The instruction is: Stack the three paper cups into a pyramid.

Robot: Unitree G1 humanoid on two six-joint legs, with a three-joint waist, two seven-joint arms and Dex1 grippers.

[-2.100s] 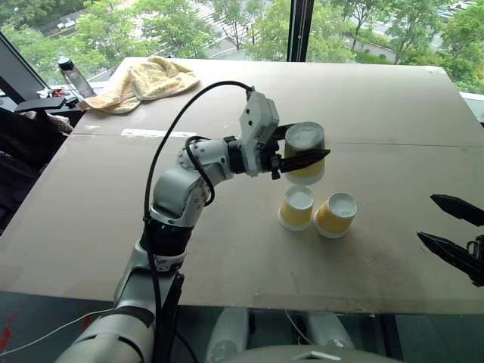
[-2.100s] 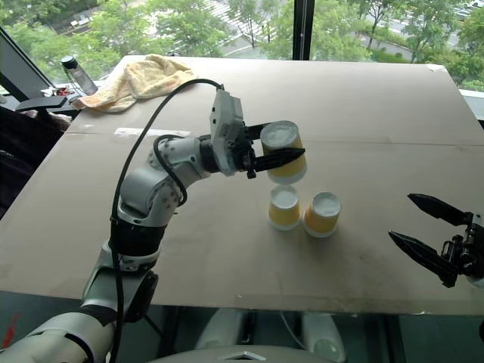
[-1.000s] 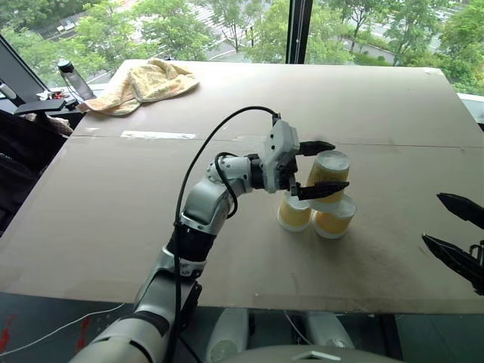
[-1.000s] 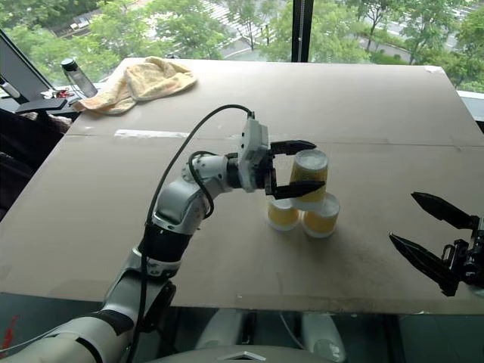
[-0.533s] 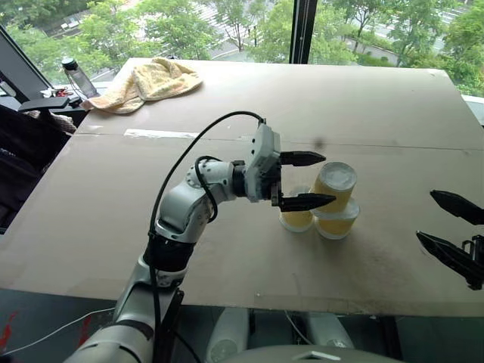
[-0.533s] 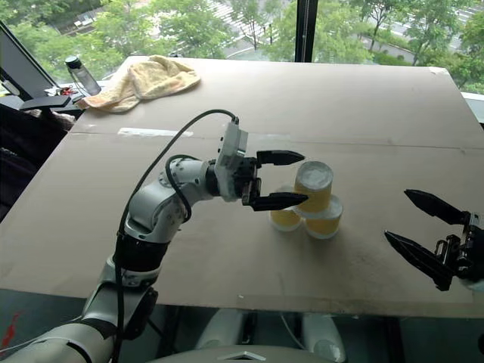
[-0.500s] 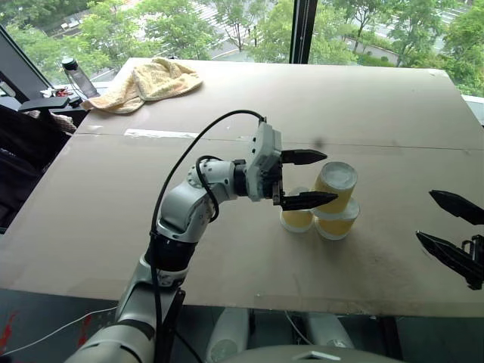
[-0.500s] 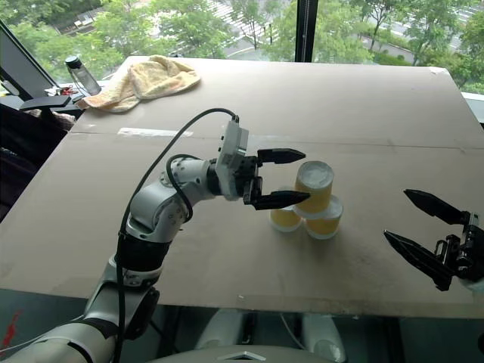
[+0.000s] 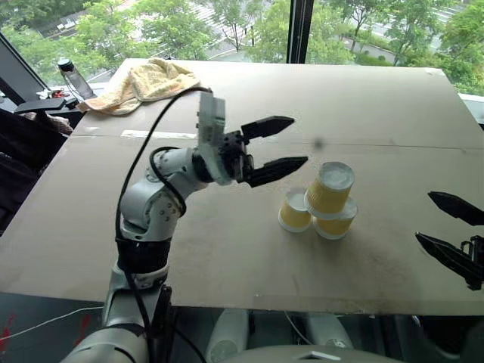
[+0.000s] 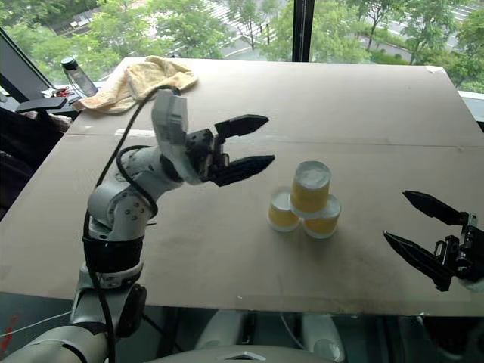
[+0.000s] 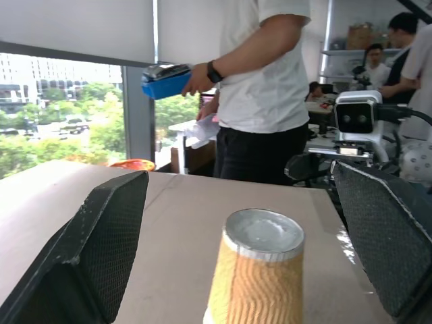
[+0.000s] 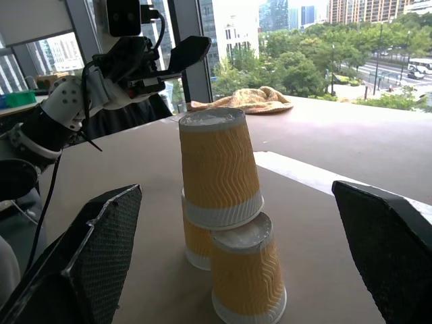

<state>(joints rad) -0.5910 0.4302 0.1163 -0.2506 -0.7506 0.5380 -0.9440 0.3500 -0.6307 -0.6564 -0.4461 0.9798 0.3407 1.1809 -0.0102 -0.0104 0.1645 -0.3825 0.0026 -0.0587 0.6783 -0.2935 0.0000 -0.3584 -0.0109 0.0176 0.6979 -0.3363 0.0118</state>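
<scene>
Item one, the three paper cups: you have them upside down near the middle of the table (image 9: 113,227), two side by side as a base, the left base cup (image 9: 295,211) touching the right base cup (image 9: 336,222), and the top cup (image 9: 329,187) resting across their white bottoms so the pyramid (image 10: 305,198) reads as built. In the right wrist view the top cup (image 12: 218,167) sits a little off centre and slightly tilted, so judge the stack as standing but not snug. Handling: these are likely very light, thin-walled and easily crushed; a brush from a finger would probably topple all three. If you must re-seat the top cup, take it by the ribbed yellow side at mid-height, from the side, with a soft squeeze, and avoid the rim and the flat bottom. Item two, left gripper (image 9: 276,144): fingers spread wide, holding nothing, raised above the table and clear of the cups on their left. Item three, right gripper (image 9: 454,231): fingers likewise spread, empty, well apart from the cups at the table's right edge. Item four, sundries: a pale yellow towel (image 9: 144,82) and a bottle (image 9: 73,76) at the far left corner, well away from the work; a person (image 11: 260,88) stands beyond the table in the left wrist view.
</scene>
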